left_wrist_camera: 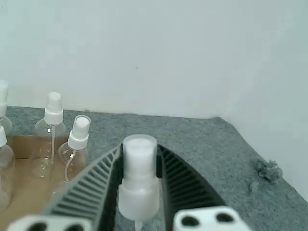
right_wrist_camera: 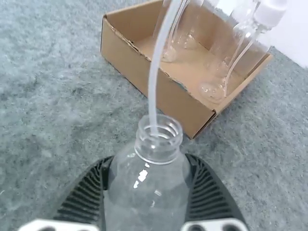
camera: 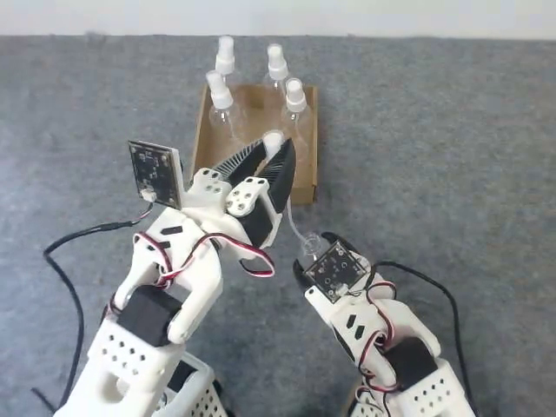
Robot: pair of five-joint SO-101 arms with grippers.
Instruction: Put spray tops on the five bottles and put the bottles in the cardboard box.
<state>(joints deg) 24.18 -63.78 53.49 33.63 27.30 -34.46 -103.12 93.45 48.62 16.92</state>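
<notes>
My left gripper (left_wrist_camera: 139, 150) is closed on the spray top (left_wrist_camera: 139, 175), its ribbed jaws pressed to either side of the white collar with the nozzle standing up between them. I hold it by the collar so the tube (right_wrist_camera: 161, 62) hangs free underneath.

My right gripper (right_wrist_camera: 151, 166) is clamped round the shoulder of the open bottle (right_wrist_camera: 149, 197), holding it upright just outside the box's (camera: 205, 130) near wall, towards the corner on the right arm's side. Gripping below the neck leaves the threads bare for the top to screw onto.

The top sits over the box's near edge, higher than the bottle and off to one side of it. So the tube slants down from there, and its end is already inside the neck. The top itself is not seated, and I judge that the next step is to bring it over the neck and lower it straight, so the tube doesn't kink.

Four capped bottles (camera: 228, 102) stand in the box, which I take to be the finished ones. Working right beside the box keeps the last transfer short. The box space nearest this bottle looks free for it.
</notes>
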